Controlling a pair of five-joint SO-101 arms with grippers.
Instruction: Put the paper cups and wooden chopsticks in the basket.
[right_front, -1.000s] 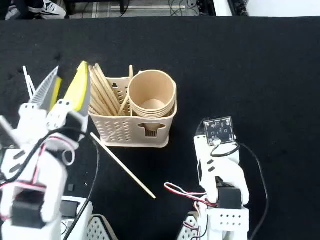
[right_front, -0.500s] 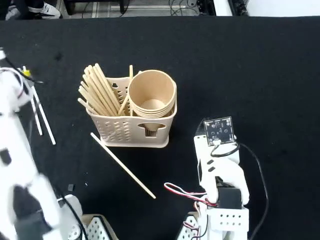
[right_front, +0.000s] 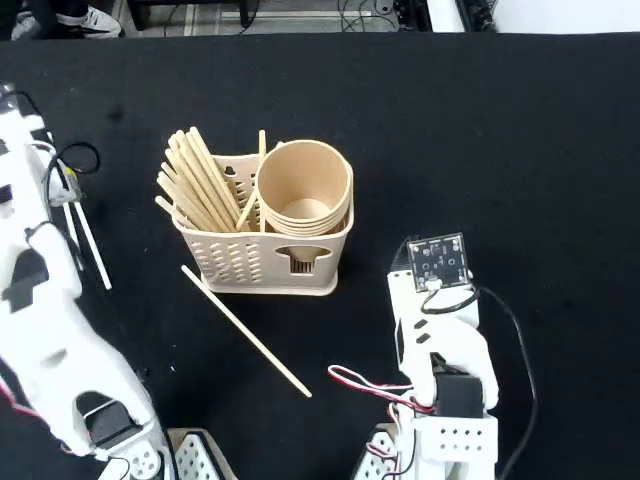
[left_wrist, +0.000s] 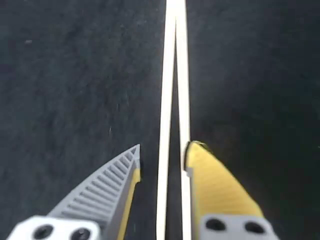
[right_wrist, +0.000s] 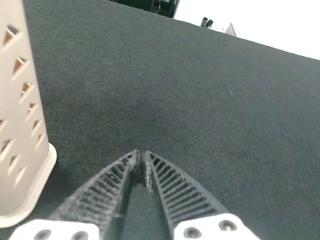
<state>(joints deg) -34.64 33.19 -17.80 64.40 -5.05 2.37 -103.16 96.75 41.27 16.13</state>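
A black table seen from above, with a pale plastic basket near its middle. The basket's right compartment holds a nested stack of paper cups, standing upright, and its left compartment holds a bundle of wooden chopsticks leaning outward over the rim. Most of the task looks done; no cups lie loose on the table. Three chopsticks are left outside. A single chopstick lies diagonally on the table just in front of the basket, with one end near the basket's base. A pair of chopsticks lies side by side at the table's left edge, well apart from the basket. The left pincer is down over this pair, its grey and yellow fingers apart, one on each side of the two sticks and not clamped on them, so picking up this pair appears to be the step in hand. The right pincer sits low beside the basket's right wall with its fingers together, holding nothing.
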